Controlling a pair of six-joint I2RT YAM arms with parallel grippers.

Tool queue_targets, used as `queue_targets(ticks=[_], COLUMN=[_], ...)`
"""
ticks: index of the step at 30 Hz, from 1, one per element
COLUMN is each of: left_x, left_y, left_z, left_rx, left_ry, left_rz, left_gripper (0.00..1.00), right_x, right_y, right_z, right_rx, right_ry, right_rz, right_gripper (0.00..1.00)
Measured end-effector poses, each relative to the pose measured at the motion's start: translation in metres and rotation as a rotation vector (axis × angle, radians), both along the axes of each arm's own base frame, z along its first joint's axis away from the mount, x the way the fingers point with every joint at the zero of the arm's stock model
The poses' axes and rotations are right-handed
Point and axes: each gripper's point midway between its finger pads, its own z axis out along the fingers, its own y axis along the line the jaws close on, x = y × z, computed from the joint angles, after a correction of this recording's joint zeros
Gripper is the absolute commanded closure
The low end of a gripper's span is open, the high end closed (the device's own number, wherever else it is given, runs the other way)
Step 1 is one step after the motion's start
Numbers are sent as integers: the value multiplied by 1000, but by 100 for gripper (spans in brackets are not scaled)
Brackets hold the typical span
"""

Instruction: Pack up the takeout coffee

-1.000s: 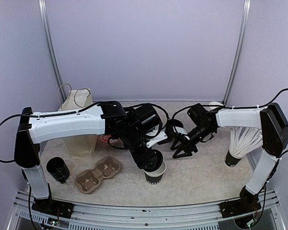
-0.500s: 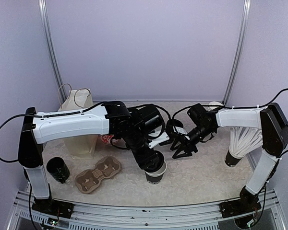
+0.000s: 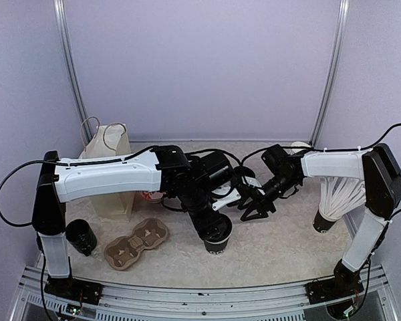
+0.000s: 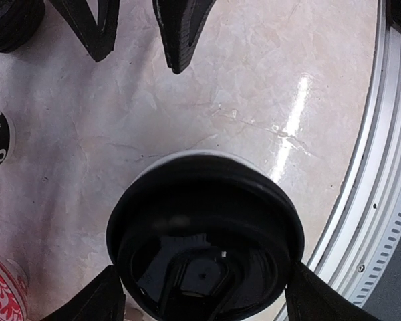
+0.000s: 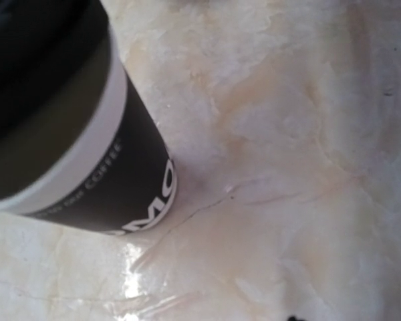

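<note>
The takeout coffee cup (image 3: 216,245), black with white print, stands at the table's front middle. Its round black lid (image 3: 214,229) sits on top and hides part of the white rim. My left gripper (image 3: 211,225) reaches down over it. In the left wrist view the lid (image 4: 204,234) fills the lower frame, and my left gripper (image 4: 204,297) has one finger against each side of it. My right gripper (image 3: 254,206) hangs open and empty just right of the cup; its fingers (image 4: 180,30) show spread apart. The right wrist view shows the cup's side (image 5: 120,194).
A paper bag (image 3: 110,167) stands at the back left, with a red-patterned cup (image 3: 149,196) beside it. A brown cup carrier (image 3: 137,242) and a black cup stack (image 3: 80,235) lie front left. A black cup of white sticks (image 3: 335,194) stands at the right.
The cup's white rim showed below my left gripper earlier; now the black lid covers more of it. My left arm has shifted slightly right and down. The right arm has not moved.
</note>
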Motion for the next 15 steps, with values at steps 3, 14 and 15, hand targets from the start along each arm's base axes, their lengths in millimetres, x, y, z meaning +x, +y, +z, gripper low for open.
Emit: queue_targets(ticks=[3, 14, 15], left_x=[2, 7, 9], left_y=[-4, -7, -7], left_z=[-5, -1, 3], left_rx=[8, 13, 7], left_ry=[-22, -98, -115], left_rz=[13, 32, 41], left_gripper=[14, 1, 1], right_x=[1, 3, 5], right_y=[-1, -5, -5], right_z=[0, 4, 7], right_rx=[3, -11, -14], right_ry=[3, 29, 32], right_rz=[-4, -32, -46], right_gripper=[46, 47, 47])
